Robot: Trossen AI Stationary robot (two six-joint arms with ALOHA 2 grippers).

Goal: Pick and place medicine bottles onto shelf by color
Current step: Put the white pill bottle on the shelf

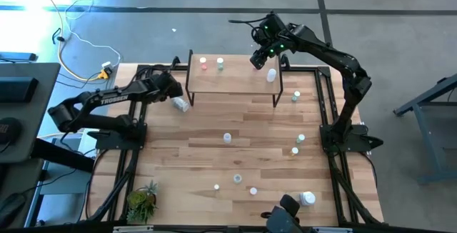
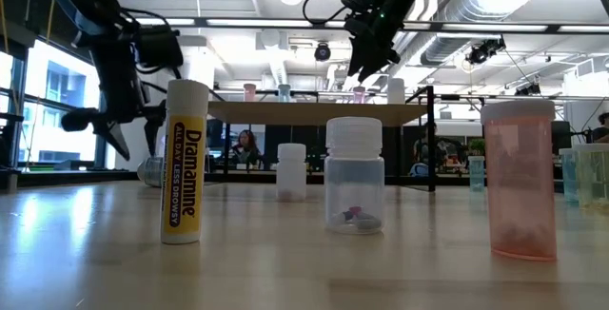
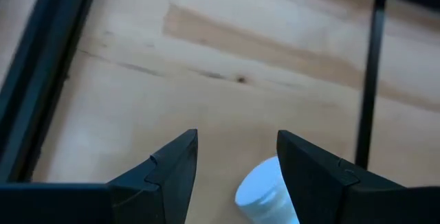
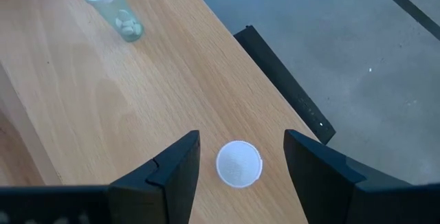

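Four bottles [image 1: 212, 64] on the shelf [image 1: 235, 80], others across the table [image 1: 193, 154] before it.

Shelf [image 1: 235, 81]: light wooden board on black legs, carrying pink, green and white bottles with white caps; one white bottle [image 1: 180, 104] lying beside its leg

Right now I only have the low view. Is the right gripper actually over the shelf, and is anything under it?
Observer: Yes. From above, the right gripper hovers over the right half of the shelf, with a white-capped bottle standing below the gap between its fingers.
Operator: Is it gripped?
Observer: No. The right wrist view shows the fingers open, with bare board on both sides of the cap.
Operator: And the left arm?
Observer: The left gripper is open over a white bottle lying on its side on the table, just outside the shelf's left legs.
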